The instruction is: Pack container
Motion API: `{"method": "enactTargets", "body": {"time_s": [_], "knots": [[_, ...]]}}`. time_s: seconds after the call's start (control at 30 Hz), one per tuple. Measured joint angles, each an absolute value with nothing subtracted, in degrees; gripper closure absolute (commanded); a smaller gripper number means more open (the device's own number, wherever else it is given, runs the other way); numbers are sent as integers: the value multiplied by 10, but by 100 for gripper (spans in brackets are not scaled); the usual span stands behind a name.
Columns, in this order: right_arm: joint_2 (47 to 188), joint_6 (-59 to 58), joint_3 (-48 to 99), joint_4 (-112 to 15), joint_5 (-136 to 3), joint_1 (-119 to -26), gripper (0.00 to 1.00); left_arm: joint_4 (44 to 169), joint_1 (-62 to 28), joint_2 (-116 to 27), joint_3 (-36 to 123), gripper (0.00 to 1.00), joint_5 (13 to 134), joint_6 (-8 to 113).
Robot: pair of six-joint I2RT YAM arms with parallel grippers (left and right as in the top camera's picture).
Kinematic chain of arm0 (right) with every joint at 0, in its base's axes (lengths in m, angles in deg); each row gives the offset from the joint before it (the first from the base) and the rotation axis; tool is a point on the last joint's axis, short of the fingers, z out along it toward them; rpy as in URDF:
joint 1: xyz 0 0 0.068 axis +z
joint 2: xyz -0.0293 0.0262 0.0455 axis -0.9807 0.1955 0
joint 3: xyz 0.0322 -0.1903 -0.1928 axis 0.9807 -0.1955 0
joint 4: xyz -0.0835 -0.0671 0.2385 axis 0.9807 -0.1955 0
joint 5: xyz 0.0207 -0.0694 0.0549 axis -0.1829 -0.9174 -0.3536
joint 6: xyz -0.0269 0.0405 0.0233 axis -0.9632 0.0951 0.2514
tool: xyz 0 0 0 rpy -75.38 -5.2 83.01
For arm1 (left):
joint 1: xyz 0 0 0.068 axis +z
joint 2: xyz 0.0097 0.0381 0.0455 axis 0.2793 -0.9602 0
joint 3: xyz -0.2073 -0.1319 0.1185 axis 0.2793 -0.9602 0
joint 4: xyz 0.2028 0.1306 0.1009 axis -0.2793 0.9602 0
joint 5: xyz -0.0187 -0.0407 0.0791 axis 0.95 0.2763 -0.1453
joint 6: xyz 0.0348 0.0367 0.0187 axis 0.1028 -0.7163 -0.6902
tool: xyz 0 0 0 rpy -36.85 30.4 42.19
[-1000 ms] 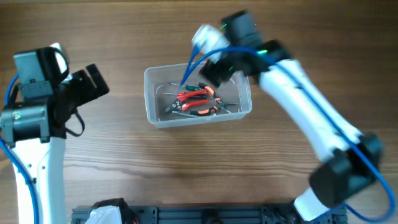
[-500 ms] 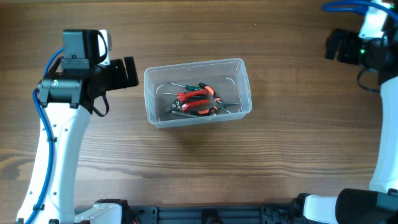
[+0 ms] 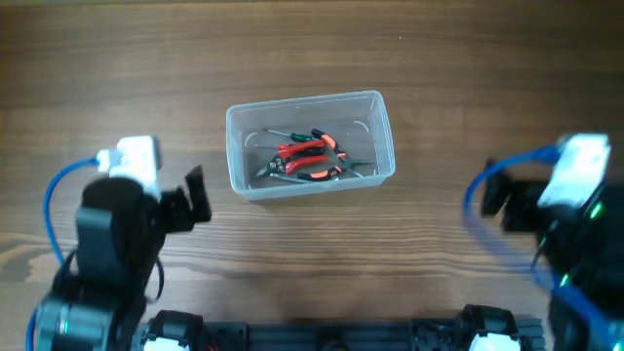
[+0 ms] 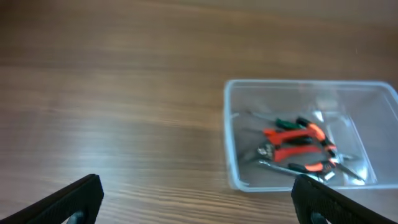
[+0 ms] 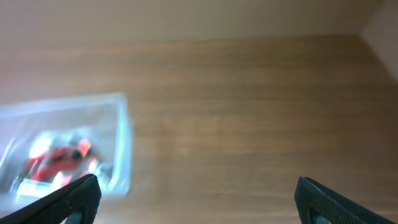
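The clear plastic container stands on the wooden table at centre, a little toward the back. Inside lie red- and orange-handled pliers and a green-handled tool. My left gripper is open and empty, to the container's front left, apart from it. My right gripper is blurred, open and empty, well to the container's right. In the left wrist view the gripper is wide open with the container ahead on the right. In the right wrist view the gripper is wide open, the container at far left.
A black rail with the arm bases runs along the table's front edge. Blue cables loop beside both arms. Bare wood surrounds the container on all sides.
The right arm left the container, swung to the far right, then drew back to the front right. The left arm drew back from beside the container to the front left.
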State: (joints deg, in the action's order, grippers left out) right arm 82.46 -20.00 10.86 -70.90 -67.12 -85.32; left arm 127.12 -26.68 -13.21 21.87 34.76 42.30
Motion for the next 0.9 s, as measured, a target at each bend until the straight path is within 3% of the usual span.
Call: {"method": "enactTargets", "body": {"time_s": [0.23, 0.9], "knots": [[731, -214, 19, -742, -656, -807, 0, 1324, -267, 44, 171, 0, 261, 497], [729, -216, 18, -763, -654, -807, 0, 1362, -267, 49, 164, 0, 250, 503]]}}
